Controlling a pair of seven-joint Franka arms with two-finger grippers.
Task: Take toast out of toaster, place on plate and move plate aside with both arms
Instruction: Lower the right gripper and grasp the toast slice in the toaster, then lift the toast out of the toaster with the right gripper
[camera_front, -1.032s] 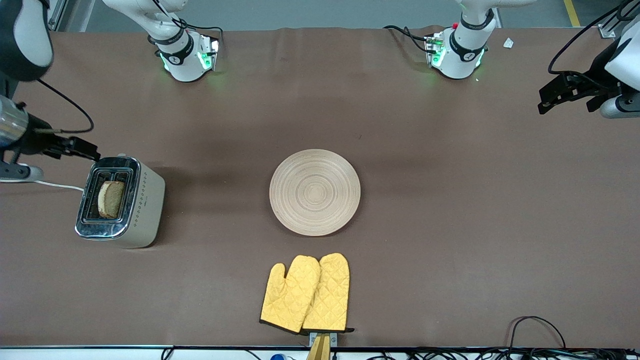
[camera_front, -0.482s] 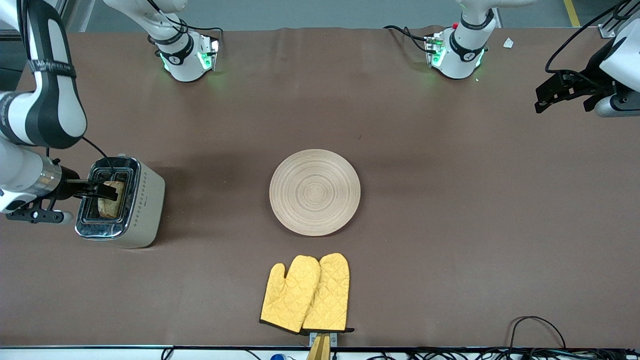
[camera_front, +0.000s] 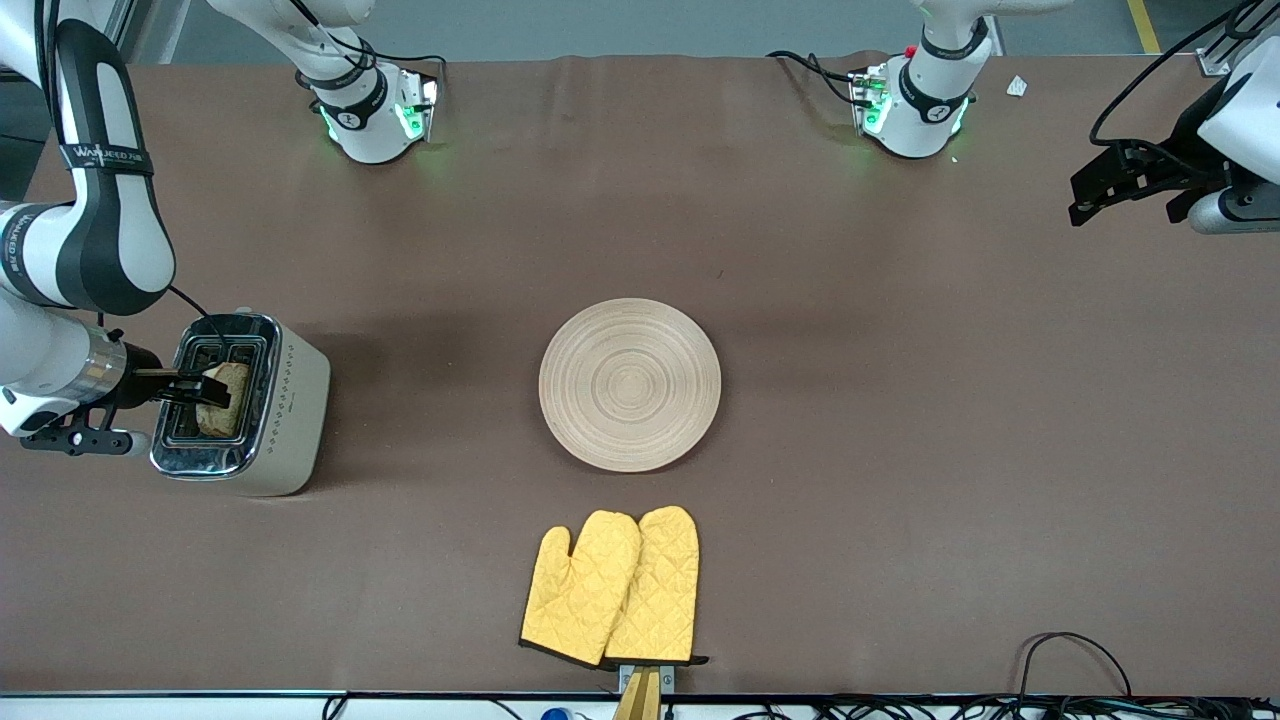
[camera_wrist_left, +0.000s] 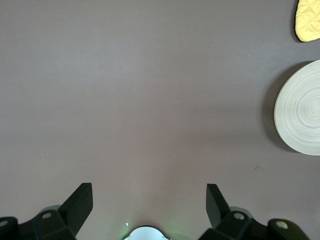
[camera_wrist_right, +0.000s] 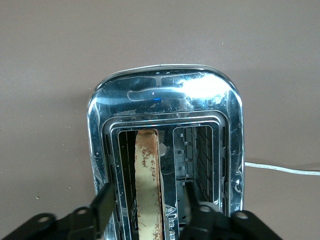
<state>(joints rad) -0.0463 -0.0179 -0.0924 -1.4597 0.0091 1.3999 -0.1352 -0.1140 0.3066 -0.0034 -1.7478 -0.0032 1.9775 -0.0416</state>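
Note:
The toast stands upright in one slot of the silver toaster at the right arm's end of the table. My right gripper is open over that slot, one finger on each side of the slice and not touching it. In the right wrist view the toast shows edge-on between the fingers of the right gripper. The round light-wood plate lies empty mid-table. My left gripper hangs open and empty over the left arm's end of the table, and the left wrist view shows it wide open.
Two yellow quilted oven mitts lie nearer the front camera than the plate. A white cord runs from the toaster. The left wrist view shows the plate and a mitt tip. Cables lie along the table's front edge.
My right gripper has swung from beside the toaster to over its slot and come down around the toast. The left gripper has barely shifted.

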